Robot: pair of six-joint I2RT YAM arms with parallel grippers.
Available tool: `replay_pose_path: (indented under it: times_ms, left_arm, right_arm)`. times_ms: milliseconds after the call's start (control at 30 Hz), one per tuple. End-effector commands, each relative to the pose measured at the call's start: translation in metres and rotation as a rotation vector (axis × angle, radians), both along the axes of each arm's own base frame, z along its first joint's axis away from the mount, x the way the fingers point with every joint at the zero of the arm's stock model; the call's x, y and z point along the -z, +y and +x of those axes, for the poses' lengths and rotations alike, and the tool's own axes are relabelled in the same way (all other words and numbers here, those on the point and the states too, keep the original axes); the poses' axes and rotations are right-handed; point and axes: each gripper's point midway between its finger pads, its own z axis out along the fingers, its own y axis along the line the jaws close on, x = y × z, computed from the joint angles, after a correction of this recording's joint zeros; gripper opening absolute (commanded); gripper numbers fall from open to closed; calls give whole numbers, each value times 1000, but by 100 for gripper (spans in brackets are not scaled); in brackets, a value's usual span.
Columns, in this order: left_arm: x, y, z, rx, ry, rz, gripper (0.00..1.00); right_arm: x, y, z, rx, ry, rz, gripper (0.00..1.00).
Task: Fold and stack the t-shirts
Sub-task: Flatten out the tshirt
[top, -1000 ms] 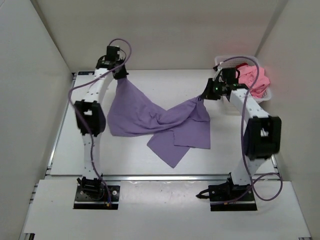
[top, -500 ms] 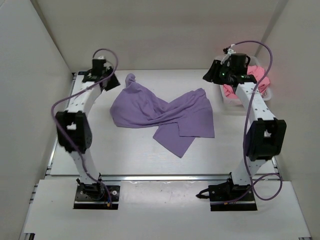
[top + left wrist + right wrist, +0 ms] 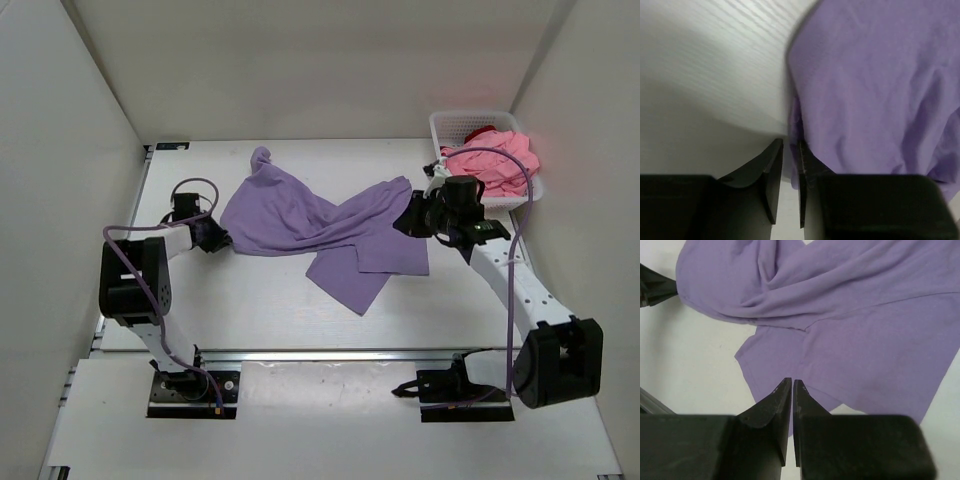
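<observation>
A lavender t-shirt (image 3: 320,225) lies crumpled and partly spread in the middle of the table. My left gripper (image 3: 216,240) is low at its left edge. In the left wrist view the gripper (image 3: 791,142) is open by a narrow gap, and the lavender t-shirt's (image 3: 870,90) edge reaches in between the tips. My right gripper (image 3: 408,220) is at the shirt's right side. Its jaws (image 3: 792,381) are shut over the lavender t-shirt (image 3: 850,330), with no cloth visibly pinched. A pink t-shirt (image 3: 500,160) and a bit of a dark red t-shirt (image 3: 484,131) lie in the basket.
The white lattice basket (image 3: 450,120) stands at the back right corner, just behind the right arm. White walls close in the table on the left, back and right. The left gripper's tip (image 3: 652,290) shows at the upper left of the right wrist view.
Both grippers let go of the lifted lavender shirt, which dropped onto the table. The arms swung back, then the left one came down at the shirt's left edge. Both jaws opened, then narrowed.
</observation>
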Motion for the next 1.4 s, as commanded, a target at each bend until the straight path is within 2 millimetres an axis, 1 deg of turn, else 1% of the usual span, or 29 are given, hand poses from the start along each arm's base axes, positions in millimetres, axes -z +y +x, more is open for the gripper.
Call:
replay_pose_path:
  times_ms: [0,33,100,133,167,200,267,300,333,367,400,433,467,500,567,600,633,700,767,900,933,1033,1067,1100,1133,1200,1267,1300,1367]
  left_arm:
    - [-22,-17,22,25,-95,-22,30]
    - [-14,-18,18,18,-77,-16,31]
    - [-17,-16,23,4,-94,2,33]
    - [-14,-13,24,-8,-85,21,34]
    - [-12,-13,25,-5,-80,20,35]
    - [-13,-17,26,11,-83,10,34]
    - [-13,-12,30,5,-84,36,27]
    - [-18,-11,34,7,-98,40,15]
    - [-24,-11,35,7,-112,49,11]
    - [-31,-7,34,2,-120,66,3]
    - [-38,-4,39,3,-136,81,0]
    - [-50,-1,41,8,-156,111,0]
    - [-55,9,39,-13,-155,151,0]
    - [-63,-5,42,35,-174,168,0]
    - [-77,0,39,51,-186,219,0]
    - [-80,3,38,40,-183,226,0]
    - [-81,0,29,61,-171,242,0]
    - [-88,2,23,55,-188,276,0]
    - [-80,6,14,49,-167,284,0]
    - [-51,11,11,37,-103,237,0]
    - [-40,12,7,36,-74,235,0]
    - [-22,11,13,42,-27,225,0]
    - [-20,9,16,48,-26,221,0]
    - [-8,5,21,66,-5,205,5]
    - [-8,4,25,59,-17,194,8]
    - [-5,1,25,60,-17,192,18]
    - [-5,-4,28,76,-33,179,22]
    - [-6,-3,29,63,-33,172,25]
    - [-2,-7,29,80,-29,181,27]
  right_arm:
    - [-24,0,1,-5,-125,3,5]
    - [-26,-2,2,-1,-132,3,6]
    - [-27,-3,0,-4,-137,8,5]
    - [-31,-2,0,-9,-147,14,6]
    - [-27,-1,-1,-11,-139,17,5]
    - [-28,-1,-2,-7,-137,21,5]
    - [-29,-2,-1,-5,-152,19,5]
    - [-34,0,-2,-11,-160,24,5]
    - [-32,0,-3,-6,-152,31,5]
    - [-30,1,-3,-11,-149,27,5]
    - [-28,2,-5,-14,-139,31,5]
    - [-26,3,-6,-20,-139,33,5]
    - [-27,5,-4,-25,-142,36,5]
    - [-28,6,-5,-26,-145,39,5]
    - [-29,7,-6,-35,-138,50,5]
    - [-29,7,-7,-37,-140,51,5]
    - [-27,8,-8,-33,-133,52,5]
    - [-33,7,-6,-35,-150,52,5]
    - [-32,6,-7,-35,-151,56,5]
    - [-30,8,-10,-42,-149,48,5]
    - [-33,7,-8,-38,-155,50,5]
    - [-33,5,-7,-31,-159,47,5]
    - [-32,3,-6,-20,-158,41,5]
    - [-32,2,-5,-20,-156,46,5]
    - [-32,3,-6,-30,-153,53,5]
    - [-29,4,-6,-29,-143,54,6]
    - [-29,5,-7,-37,-144,55,5]
    - [-28,5,-6,-37,-144,52,5]
    - [-27,4,-5,-31,-139,51,5]
